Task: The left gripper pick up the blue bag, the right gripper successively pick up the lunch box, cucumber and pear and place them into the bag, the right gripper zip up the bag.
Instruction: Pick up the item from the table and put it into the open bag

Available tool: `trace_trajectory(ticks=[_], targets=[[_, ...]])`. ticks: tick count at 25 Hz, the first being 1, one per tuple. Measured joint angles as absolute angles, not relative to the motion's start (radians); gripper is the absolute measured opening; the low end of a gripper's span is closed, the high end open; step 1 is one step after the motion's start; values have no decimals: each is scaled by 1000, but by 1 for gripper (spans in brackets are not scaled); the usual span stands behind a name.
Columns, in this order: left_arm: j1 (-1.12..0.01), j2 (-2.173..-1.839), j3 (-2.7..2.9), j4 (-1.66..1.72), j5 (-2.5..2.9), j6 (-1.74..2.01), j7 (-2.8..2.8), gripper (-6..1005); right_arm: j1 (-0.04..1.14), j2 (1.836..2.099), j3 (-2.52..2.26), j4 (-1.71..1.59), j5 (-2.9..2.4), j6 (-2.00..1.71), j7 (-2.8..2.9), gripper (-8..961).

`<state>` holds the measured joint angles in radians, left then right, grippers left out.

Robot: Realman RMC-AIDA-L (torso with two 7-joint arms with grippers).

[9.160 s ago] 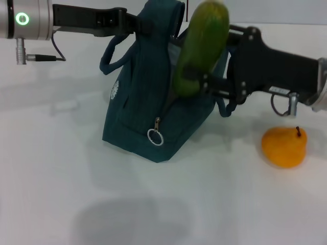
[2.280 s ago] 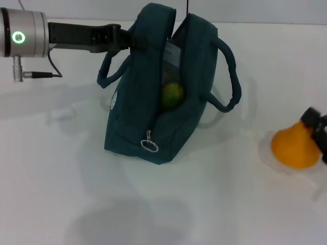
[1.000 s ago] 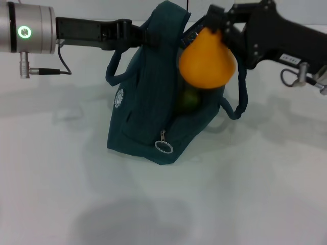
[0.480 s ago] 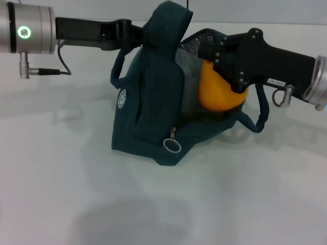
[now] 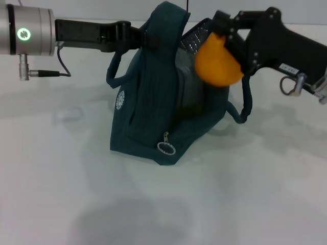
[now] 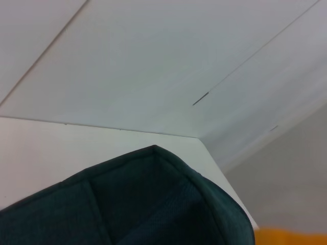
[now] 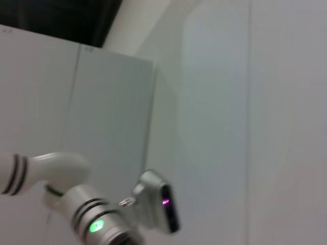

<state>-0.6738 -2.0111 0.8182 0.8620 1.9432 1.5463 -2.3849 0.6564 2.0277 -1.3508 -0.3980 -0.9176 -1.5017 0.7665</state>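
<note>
From the head camera, the blue bag [image 5: 153, 102] is standing on the white table [image 5: 76, 194], its mouth gaping toward the robot's right and showing silvery lining [image 5: 196, 35]. The zipper's ring pull [image 5: 165, 148] is hanging at the near lower corner, and the small white round logo [image 5: 120, 100] is showing on the side panel. The left gripper [image 5: 139, 37] is reaching in from the left and is clamped on the bag's upper edge near one loop handle [image 5: 113, 69], holding it up. The right gripper [image 5: 225, 30] is coming in from the right above the bag's opening, its jaws gripping the pear [image 5: 218, 60], which is hanging just over the open mouth, against the far rim. A short looped cable is dangling under the right gripper's wrist. The other handle [image 5: 245, 104] is drooping on the right side of the bag.

Through the left wrist camera, the dark teal fabric of the bag is filling the lower part, with a sliver of orange pear [image 6: 291, 237] at the edge and pale wall panels behind.

Through the right wrist camera, only a pale wall and a silver arm segment with a green light [image 7: 97, 224] are showing; neither bag nor pear is appearing.
</note>
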Motion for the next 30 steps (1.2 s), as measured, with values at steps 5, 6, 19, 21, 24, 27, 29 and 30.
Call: trace_trajectory(ticks=[5, 6, 19, 21, 24, 27, 29, 30], targets=[[-676, -2021, 819, 862, 1944, 1545, -2380, 108, 665, 2028, -1495, -411, -908, -1454, 729, 101], [-676, -2022, 819, 862, 1944, 1545, -2380, 109, 666, 2028, -1522, -418, -897, -1445, 725, 102], [-661, -2022, 818, 862, 1944, 1546, -2384, 110, 628, 2028, -1677, -439, -824, -1388, 664, 115], [-660, -2021, 818, 862, 1944, 1546, -2385, 110, 616, 2027, -1677, -442, -826, -1387, 664, 117], [-660, -2020, 819, 862, 1944, 1546, -2385, 110, 595, 2021, -1675, -440, -830, -1384, 663, 121], [-659, -2018, 818, 862, 1944, 1546, -2385, 110, 589, 2019, -1671, -437, -831, -1364, 663, 124], [-658, -2017, 818, 862, 1944, 1546, -2385, 111, 589, 2018, -1674, -435, -833, -1335, 663, 126], [-658, -2017, 818, 862, 1943, 1546, -2385, 111, 589, 2018, -1675, -435, -834, -1324, 663, 127]])
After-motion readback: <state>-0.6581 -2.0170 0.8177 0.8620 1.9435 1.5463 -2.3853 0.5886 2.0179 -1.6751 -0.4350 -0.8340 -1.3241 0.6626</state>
